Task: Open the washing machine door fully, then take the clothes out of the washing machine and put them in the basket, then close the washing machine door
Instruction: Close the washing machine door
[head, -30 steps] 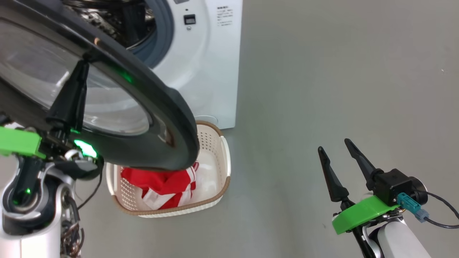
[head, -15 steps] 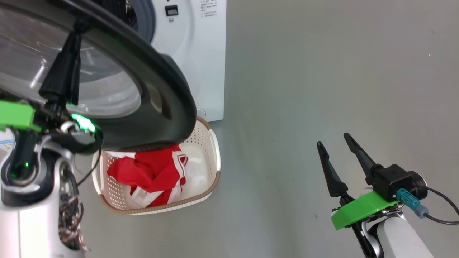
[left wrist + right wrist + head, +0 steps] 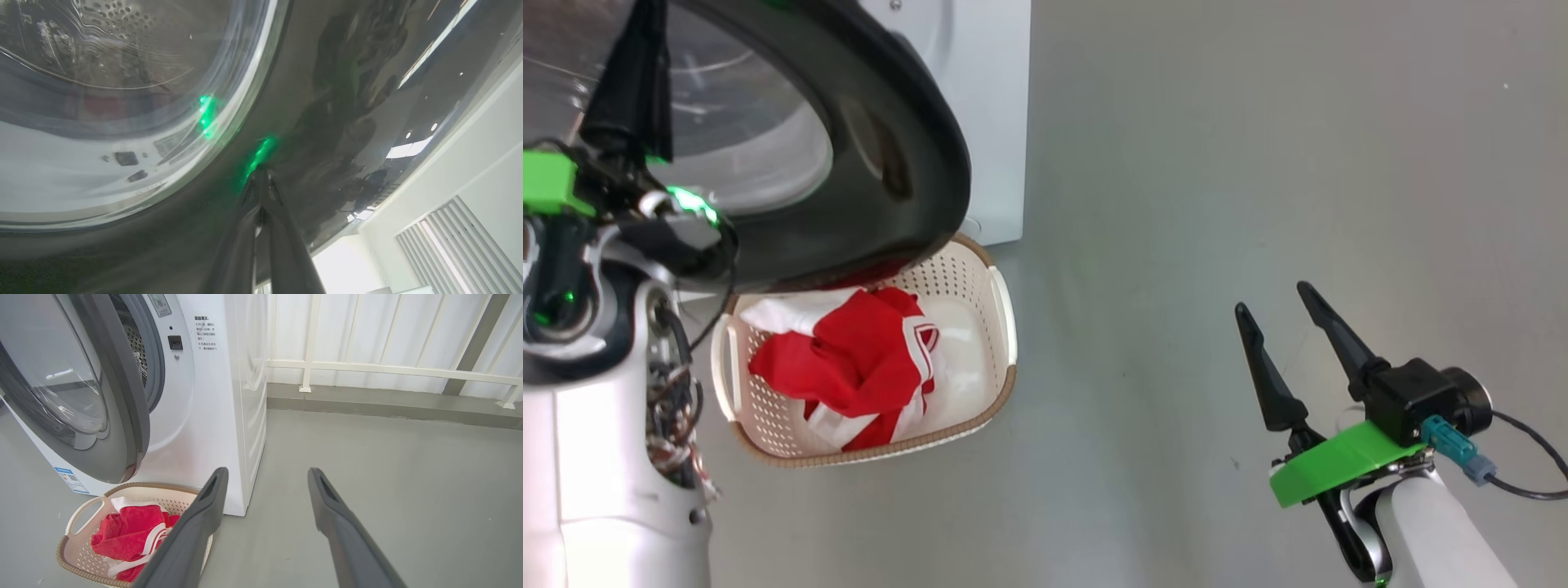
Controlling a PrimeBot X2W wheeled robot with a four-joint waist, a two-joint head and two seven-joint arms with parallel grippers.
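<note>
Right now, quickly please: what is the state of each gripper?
Left gripper: closed, holding nothing, tips against the black rim of the door.
Right gripper: open, empty.

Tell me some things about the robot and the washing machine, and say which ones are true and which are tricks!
1. The red clothes lie in the basket. True.
2. The washing machine door is shut tight. False: it stands ajar, with a gap between it and the washing machine.
3. The right gripper holds a sock. False: it is open and holds nothing.
4. The left gripper is shut, its tips at the door's black rim. True.
5. The basket sits on top of the washing machine. False: it sits on the floor in front of it.
</note>
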